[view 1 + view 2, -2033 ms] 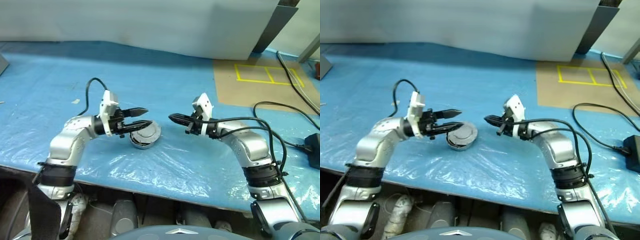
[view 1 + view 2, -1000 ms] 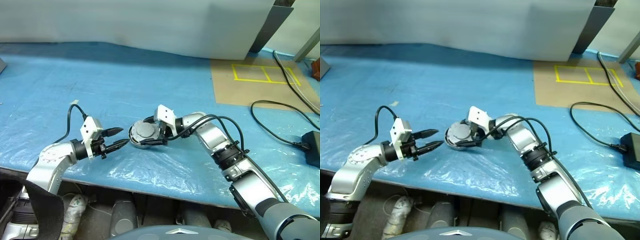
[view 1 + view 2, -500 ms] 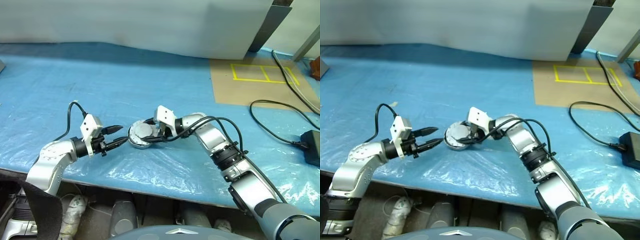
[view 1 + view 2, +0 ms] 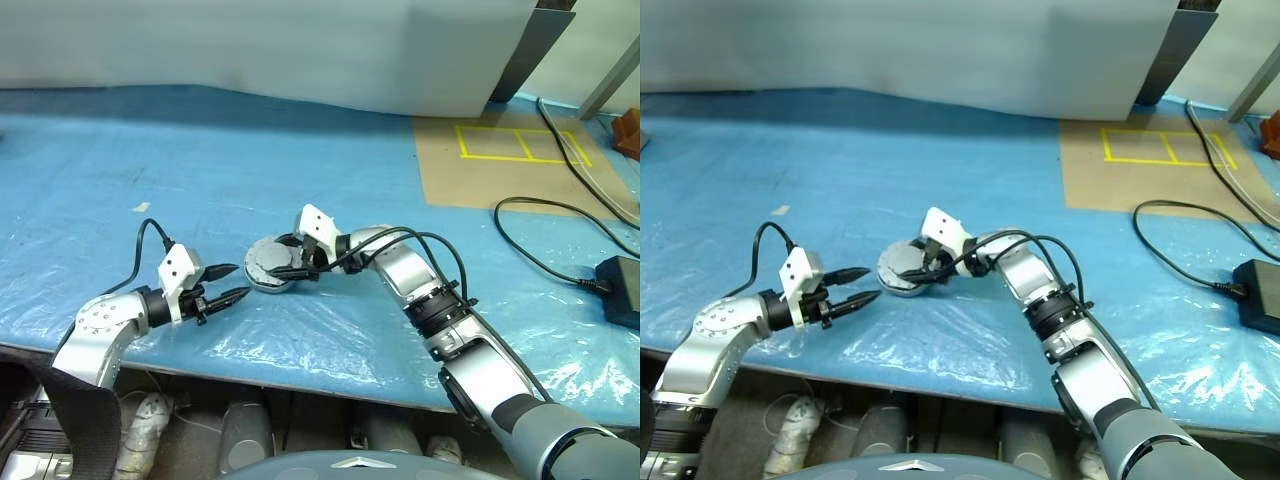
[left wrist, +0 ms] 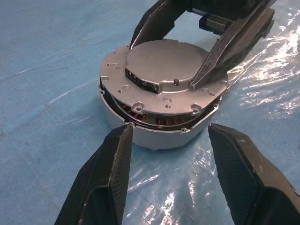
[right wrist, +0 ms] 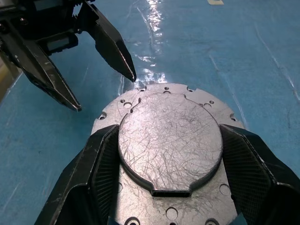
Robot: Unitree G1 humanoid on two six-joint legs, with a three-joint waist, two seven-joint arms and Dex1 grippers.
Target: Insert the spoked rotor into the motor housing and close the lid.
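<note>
The motor housing (image 5: 159, 133) is a round grey puck on the blue sheet in front of me. The pale grey lid (image 5: 164, 70) lies on top of it. A thin gap under the lid's rim shows copper-brown windings. My right gripper (image 6: 169, 133) reaches in from the right and is shut on the lid's raised centre (image 4: 268, 262), one finger on each side. My left gripper (image 4: 238, 281) hovers open just left of the housing, with its fingertips (image 5: 125, 129) short of the wall. The spoked rotor is hidden.
A black cable (image 4: 540, 215) and a power brick (image 4: 620, 290) lie at the right. A brown board with yellow tape (image 4: 500, 155) sits at the back right. A white panel stands along the back. The table's front edge runs close below both arms.
Two seconds ago the left gripper was at the housing and the right was apart. The right has since reached across and shut on the lid. The left has drawn back to the left.
</note>
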